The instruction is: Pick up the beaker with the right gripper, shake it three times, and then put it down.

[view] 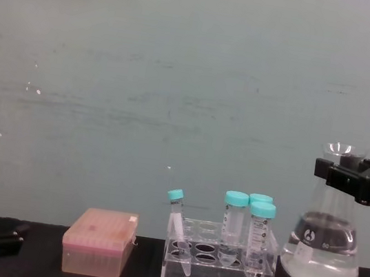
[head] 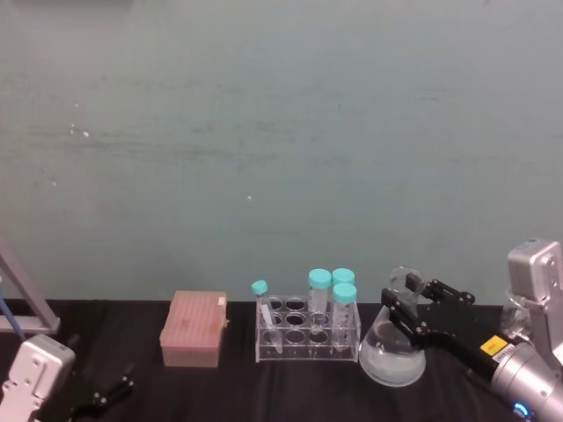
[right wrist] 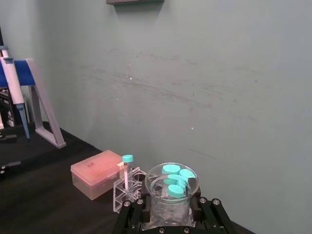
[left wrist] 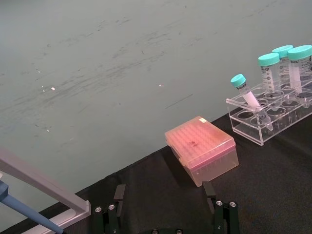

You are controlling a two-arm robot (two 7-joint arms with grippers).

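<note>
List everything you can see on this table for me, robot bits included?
beaker: one, clear glass with clear liquid, right end of the table
tube rack: one, clear plastic, middle, left of the beaker
tubes: four, teal caps, in the rack; the smallest leans
box: one, pink, left of the rack
pipette stand: one, grey, far left, holding a blue-and-white pipette
table: one, black
wall: teal, behind the table
left gripper: one, black, open, low at the table's left
right gripper: one, black, closed on the beaker's neck
</note>
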